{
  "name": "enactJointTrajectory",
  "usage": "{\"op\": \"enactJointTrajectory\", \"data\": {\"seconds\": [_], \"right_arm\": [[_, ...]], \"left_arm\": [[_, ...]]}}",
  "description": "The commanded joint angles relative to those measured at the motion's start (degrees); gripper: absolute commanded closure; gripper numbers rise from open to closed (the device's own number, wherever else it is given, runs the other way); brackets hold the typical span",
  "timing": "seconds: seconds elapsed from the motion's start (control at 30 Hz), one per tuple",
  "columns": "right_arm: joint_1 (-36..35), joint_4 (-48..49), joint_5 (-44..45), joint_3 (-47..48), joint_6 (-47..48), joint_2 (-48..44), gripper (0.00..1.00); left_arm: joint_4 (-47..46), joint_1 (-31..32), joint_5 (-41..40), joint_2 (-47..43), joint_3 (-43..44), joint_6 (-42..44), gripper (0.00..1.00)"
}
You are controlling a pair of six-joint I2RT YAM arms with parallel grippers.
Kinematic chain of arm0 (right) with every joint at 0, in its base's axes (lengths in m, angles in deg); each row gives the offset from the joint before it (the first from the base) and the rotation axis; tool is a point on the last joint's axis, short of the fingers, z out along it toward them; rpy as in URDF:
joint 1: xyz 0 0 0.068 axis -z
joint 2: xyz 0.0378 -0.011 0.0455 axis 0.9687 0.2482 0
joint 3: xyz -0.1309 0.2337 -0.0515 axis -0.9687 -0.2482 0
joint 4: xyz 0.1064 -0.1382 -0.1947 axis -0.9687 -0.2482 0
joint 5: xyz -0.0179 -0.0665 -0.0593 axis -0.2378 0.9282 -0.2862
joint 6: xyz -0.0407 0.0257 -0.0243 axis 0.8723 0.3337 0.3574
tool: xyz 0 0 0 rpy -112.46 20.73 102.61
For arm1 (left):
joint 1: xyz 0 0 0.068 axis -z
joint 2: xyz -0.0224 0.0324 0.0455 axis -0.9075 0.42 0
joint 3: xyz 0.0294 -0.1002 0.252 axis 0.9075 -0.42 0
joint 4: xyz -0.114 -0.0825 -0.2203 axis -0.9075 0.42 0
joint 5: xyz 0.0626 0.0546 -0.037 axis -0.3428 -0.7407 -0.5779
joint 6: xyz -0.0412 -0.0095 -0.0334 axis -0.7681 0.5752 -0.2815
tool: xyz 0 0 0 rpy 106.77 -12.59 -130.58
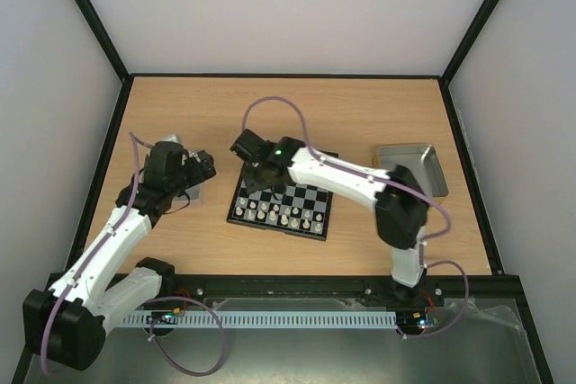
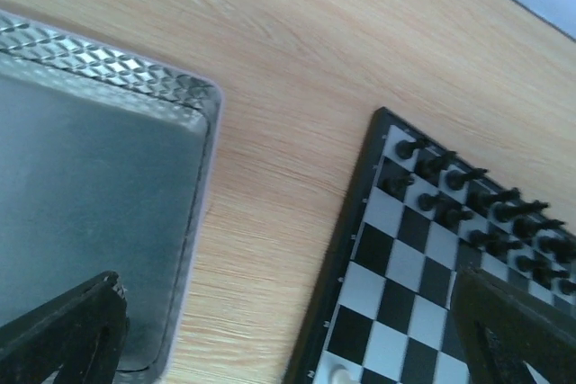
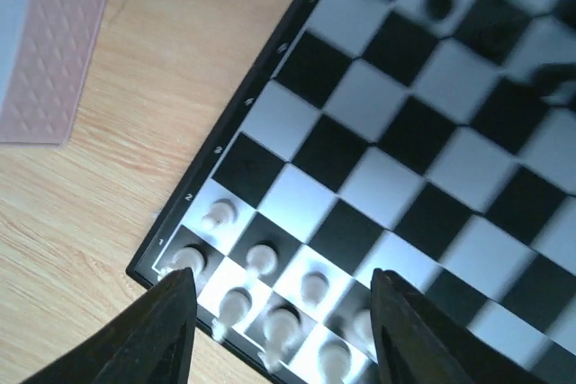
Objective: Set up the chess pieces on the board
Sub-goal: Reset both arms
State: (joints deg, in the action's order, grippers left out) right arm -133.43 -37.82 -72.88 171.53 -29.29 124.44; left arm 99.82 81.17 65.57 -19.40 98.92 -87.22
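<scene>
Near the left edge of the worktop (image 1: 270, 105): a shiny metal tray (image 2: 90, 186) with an embossed rim, lying flat, largely hidden from above by the left arm. Above the tray's right side, the left gripper (image 2: 286, 294), jaws spread wide, nothing between them. Between tray and board, a strip of plain wood.

Mid-worktop, somewhat nearer the near edge: the board (image 1: 306, 197), lying flat and turned a little askew. Carries the white pieces (image 1: 279, 215) in two rows along its near side, upright, one to a square as far as can be told. Carries the black pieces (image 2: 468, 195) in two rows along its far side, mostly covered by the right arm in the top view. Between the two sets, plain checks.

Above the left part of the board, the right gripper (image 3: 283, 281), on the right arm stretched across from the near edge. Jaws apart, holding nothing, tips hanging over the corner squares where the white pieces stand.

Close to the right edge, well apart from the board: a second metal tray (image 1: 412, 168), lying flat.
</scene>
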Motion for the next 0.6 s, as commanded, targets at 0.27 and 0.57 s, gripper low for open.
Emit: {"op": "enactJointTrajectory", "data": {"seconds": [0.27,0.57], "right_arm": [[1.74,15.09,36.97,-34.50,-9.07,-41.87,0.11],[2.39,17.09,53.63,-45.97,-3.65,-72.80,0.02]], "left_arm": [[2.61,-0.53,7.99,-10.42,6.91,8.26,0.01],[4.02,-0.53,3.14,-20.99,12.81,14.30,0.01]]}}
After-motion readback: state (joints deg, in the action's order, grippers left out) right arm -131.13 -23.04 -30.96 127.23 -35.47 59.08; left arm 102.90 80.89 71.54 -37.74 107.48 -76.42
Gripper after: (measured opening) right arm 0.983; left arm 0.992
